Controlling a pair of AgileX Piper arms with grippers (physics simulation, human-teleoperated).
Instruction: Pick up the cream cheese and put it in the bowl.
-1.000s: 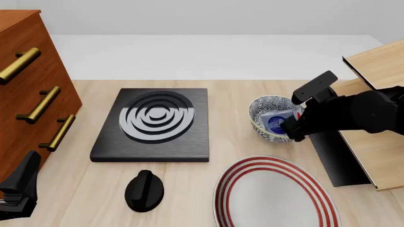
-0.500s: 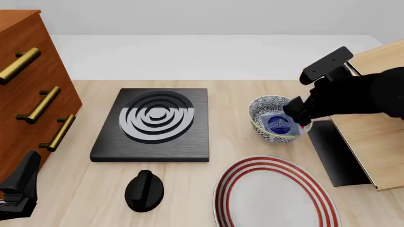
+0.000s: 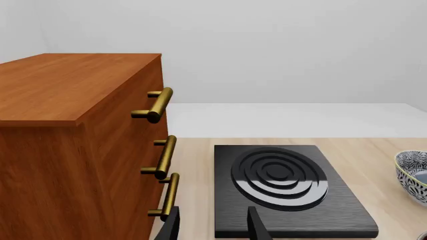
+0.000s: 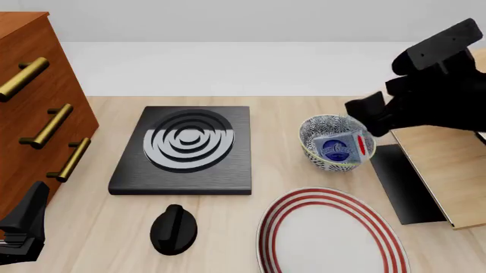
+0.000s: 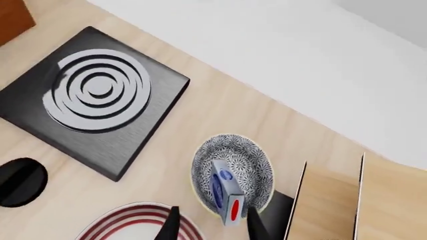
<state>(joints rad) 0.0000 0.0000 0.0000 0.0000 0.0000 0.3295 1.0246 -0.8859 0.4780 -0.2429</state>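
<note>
cream cheese (image 4: 340,149) tilted in bowl (image 4: 312,139); right end effector (image 4: 370,120) released above; red-ringed plate (image 4: 330,233) near, hob (image 4: 184,149) apart; left end effector (image 3: 212,227) spread, empty

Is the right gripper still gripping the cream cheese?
No: in the front view the cream cheese leans inside the bowl, with the right gripper raised clear of it.

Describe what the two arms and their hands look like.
Both are matte black with no visible markings or cables. The right arm is bulky, with rounded housings and a flat rectangular block on top. The left hand has two thin, flat, dark fingers; so does the right hand.
</note>
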